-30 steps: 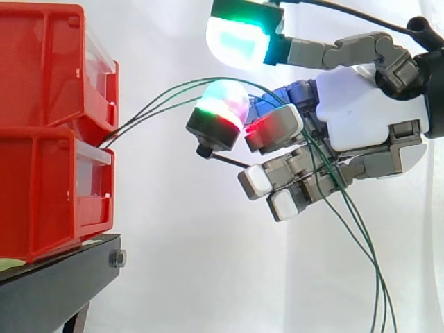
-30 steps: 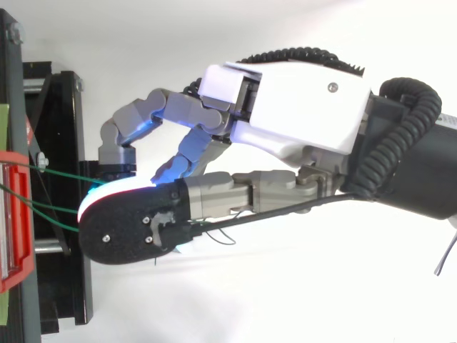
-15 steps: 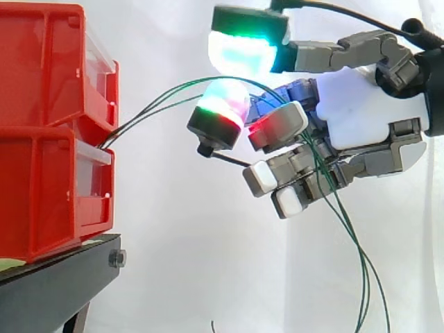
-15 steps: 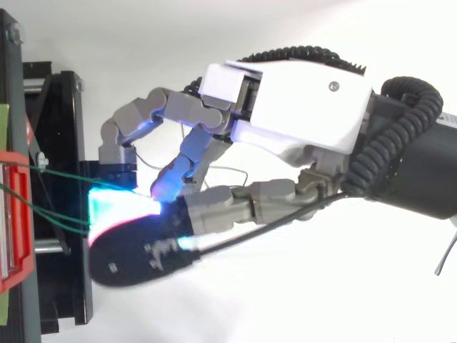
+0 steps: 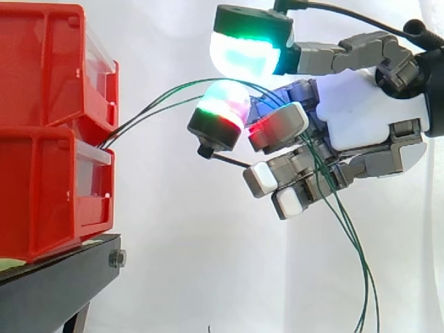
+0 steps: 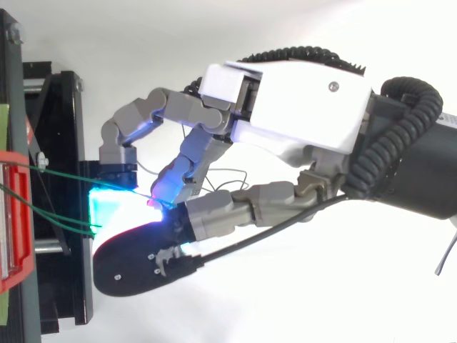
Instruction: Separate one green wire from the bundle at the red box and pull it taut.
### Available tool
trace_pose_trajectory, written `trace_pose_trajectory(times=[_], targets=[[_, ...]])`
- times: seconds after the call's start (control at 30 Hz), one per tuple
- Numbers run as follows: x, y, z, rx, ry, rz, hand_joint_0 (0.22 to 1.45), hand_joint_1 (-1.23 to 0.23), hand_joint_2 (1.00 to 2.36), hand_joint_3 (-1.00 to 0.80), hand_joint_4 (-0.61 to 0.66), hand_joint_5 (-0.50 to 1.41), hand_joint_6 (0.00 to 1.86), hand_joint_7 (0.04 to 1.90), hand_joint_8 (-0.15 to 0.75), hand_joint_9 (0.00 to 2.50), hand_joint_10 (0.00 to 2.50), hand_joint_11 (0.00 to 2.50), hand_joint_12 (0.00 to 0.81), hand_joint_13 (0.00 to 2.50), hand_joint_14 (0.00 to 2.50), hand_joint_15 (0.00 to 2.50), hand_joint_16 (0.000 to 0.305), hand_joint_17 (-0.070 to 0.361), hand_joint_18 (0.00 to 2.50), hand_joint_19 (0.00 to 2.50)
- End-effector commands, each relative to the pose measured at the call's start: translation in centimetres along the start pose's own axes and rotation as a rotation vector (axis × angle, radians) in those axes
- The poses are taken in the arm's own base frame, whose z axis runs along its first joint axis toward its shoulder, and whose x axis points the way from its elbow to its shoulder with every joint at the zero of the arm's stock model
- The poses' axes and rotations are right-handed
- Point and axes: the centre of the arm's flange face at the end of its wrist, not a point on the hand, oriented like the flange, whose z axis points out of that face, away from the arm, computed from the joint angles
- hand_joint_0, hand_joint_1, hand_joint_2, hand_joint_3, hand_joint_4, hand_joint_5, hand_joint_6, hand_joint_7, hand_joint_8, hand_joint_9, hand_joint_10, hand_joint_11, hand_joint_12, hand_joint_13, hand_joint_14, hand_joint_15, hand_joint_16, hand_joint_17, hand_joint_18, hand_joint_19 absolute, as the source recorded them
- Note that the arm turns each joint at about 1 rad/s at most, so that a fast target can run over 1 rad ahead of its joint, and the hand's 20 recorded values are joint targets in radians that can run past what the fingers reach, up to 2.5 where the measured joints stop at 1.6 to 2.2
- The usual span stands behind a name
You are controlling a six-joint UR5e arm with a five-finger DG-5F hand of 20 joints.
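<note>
Since the earlier frames, the topmost of the fingers point(image 5: 246, 52), glowing green, has swung slightly sideways; the hanging strands have shifted slightly. Red bins point(image 5: 48, 132) stand stacked on the black stand point(image 5: 55, 284) at left; the hand point(image 5: 361, 118) is near them on the right, lower fingers curled, the top one spread wide above. Green wires point(image 5: 148, 107) leave the gap between the bins, arch up between the glowing pads, pass through the curled fingers, which hold them, and hang slack below.
</note>
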Motion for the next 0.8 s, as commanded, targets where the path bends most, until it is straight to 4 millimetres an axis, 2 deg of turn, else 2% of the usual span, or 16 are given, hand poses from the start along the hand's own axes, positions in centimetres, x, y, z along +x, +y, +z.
trace_pose_trajectory(times=[0.0,0.2,0.33,0.4,0.47,0.53,0.6,0.63,0.73,0.77], targets=[[-0.02,0.07,-0.02,-0.001,0.0,0.001,0.61,-0.78,1.02,-0.25,0.05,-0.17,0.89,1.1,0.249,1.2,0.02,1.39,0.399,0.95,0.03,0.75,0.048,0.109,0.83,0.7],[-0.02,0.07,-0.02,-0.001,0.0,0.001,0.67,-0.9,1.01,-0.3,0.01,-0.18,0.91,1.03,0.242,1.15,0.02,1.37,0.392,0.91,0.02,0.74,0.048,0.108,0.82,0.65],[0.0,-0.04,0.02,0.0,0.0,0.0,0.73,-0.94,1.0,-0.45,0.03,-0.19,0.91,1.01,0.239,1.12,0.01,1.34,0.39,0.89,0.03,0.71,0.047,0.106,0.82,0.61],[-0.02,0.07,-0.02,-0.001,0.0,0.001,0.72,-0.95,1.0,-0.5,0.05,-0.19,0.91,0.99,0.24,1.12,0.02,1.34,0.387,0.89,0.03,0.71,0.047,0.106,0.82,0.61],[0.0,-0.04,0.02,0.0,0.0,0.0,0.67,-0.93,1.0,-0.5,0.05,-0.18,0.91,1.0,0.242,1.12,0.02,1.36,0.385,0.88,0.03,0.72,0.047,0.105,0.82,0.62],[-0.02,0.07,-0.02,-0.001,0.0,0.001,0.54,-0.85,1.0,-0.5,0.07,-0.18,0.9,1.0,0.263,1.15,0.02,1.35,0.399,0.9,0.02,0.73,0.049,0.111,0.82,0.64],[-0.14,0.06,0.01,-0.001,-0.002,0.001,0.52,-0.82,1.0,-0.5,0.08,-0.18,0.9,1.0,0.268,1.16,0.01,1.35,0.407,0.91,0.02,0.72,0.05,0.113,0.83,0.65],[-0.24,0.05,0.04,-0.001,-0.002,0.001,0.48,-0.69,1.0,-0.5,0.09,-0.17,0.89,0.99,0.295,1.2,0.01,1.36,0.423,0.93,0.02,0.73,0.053,0.119,0.85,0.66],[-0.24,0.05,0.04,-0.001,-0.002,0.0,0.47,-0.55,1.0,-0.5,0.09,-0.16,0.88,0.99,0.295,1.24,0.01,1.36,0.433,0.96,0.02,0.73,0.055,0.123,0.86,0.68],[-0.25,0.05,0.04,-0.001,-0.003,0.0,0.47,-0.55,1.0,-0.5,0.09,-0.16,0.88,1.01,0.294,1.24,0.02,1.35,0.433,0.96,0.02,0.73,0.055,0.124,0.86,0.68]])
